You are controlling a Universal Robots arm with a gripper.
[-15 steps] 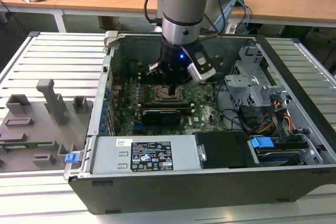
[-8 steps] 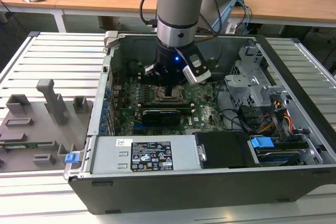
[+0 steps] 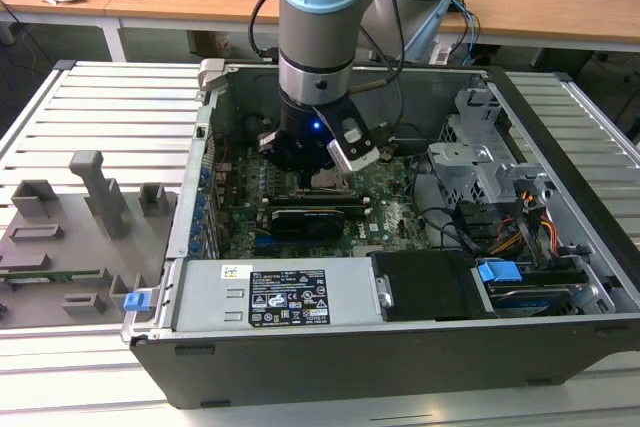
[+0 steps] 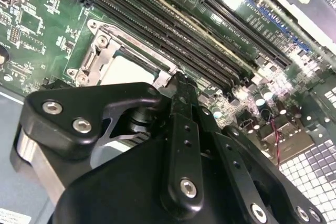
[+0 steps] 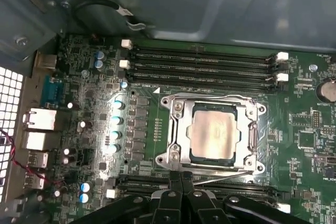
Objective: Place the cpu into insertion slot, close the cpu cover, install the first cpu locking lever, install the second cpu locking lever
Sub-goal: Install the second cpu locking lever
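Gripper [image 5: 181, 178] fingers together, holding nothing | cpu [image 5: 214, 134] seated under cpu cover [image 5: 178, 129], just beside tips

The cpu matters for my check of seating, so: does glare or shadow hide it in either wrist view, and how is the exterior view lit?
In the first wrist view the cpu is evenly lit, with mild sheen, inside the cpu cover. In the second wrist view the cpu is washed pale and the gripper blocks part of it. In the exterior view the case interior is dim.
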